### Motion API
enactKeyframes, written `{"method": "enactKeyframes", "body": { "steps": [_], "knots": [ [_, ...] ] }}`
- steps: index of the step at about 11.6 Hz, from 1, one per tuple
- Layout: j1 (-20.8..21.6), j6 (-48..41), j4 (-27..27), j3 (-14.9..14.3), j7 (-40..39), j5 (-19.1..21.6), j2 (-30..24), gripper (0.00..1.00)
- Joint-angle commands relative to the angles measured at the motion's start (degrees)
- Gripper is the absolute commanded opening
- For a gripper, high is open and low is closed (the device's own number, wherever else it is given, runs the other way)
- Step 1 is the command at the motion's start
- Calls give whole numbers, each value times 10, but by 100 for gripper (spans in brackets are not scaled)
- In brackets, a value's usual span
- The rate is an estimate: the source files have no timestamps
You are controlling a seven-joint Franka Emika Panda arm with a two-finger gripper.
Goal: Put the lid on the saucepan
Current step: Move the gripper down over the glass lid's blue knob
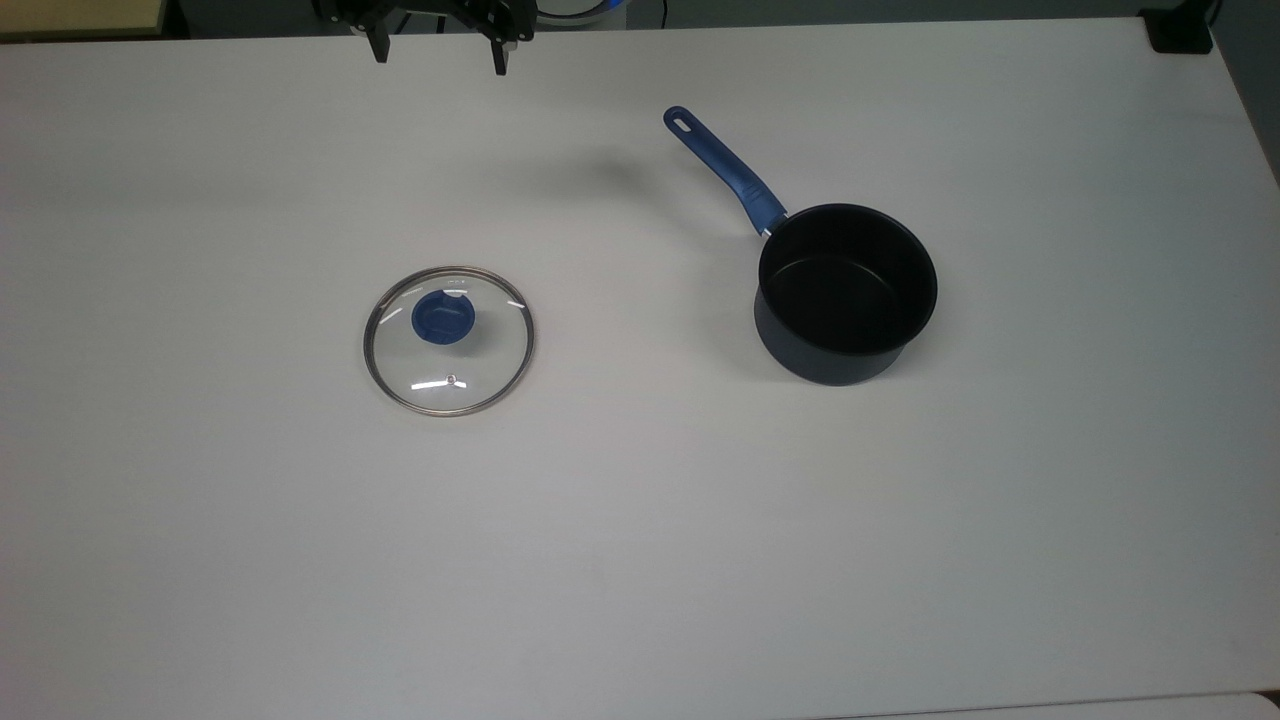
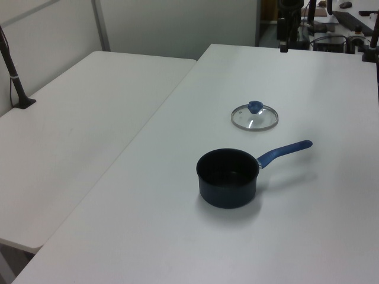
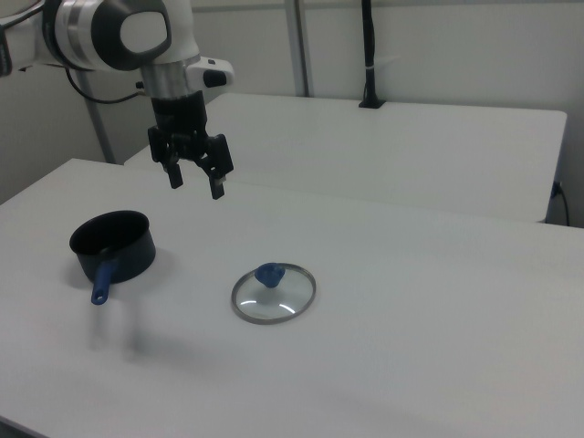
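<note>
We see the gripper (image 3: 194, 182) spread wide, hanging high above the table (image 1: 640, 560). The lid (image 1: 449, 340) lies flat mid-table, well apart from the open saucepan (image 1: 846, 292). We judge it best to descend centred over the blue knob (image 1: 444, 319).

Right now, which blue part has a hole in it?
The saucepan handle: it has a slot hole at its far end. The lid knob shows none.
</note>
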Motion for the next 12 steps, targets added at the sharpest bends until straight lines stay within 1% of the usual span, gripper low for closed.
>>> {"method": "enactKeyframes", "body": {
  "steps": [1, 2, 8, 12],
  "knots": [
    [-1, 0, -3, -5, -26, -6, -6, 100],
    [-1, 0, -3, -4, -39, -7, -4, 100],
    [-2, 0, -2, -2, -39, -10, -3, 100],
    [-5, 40, -2, -6, -42, -8, 21, 100]
  ]
}}
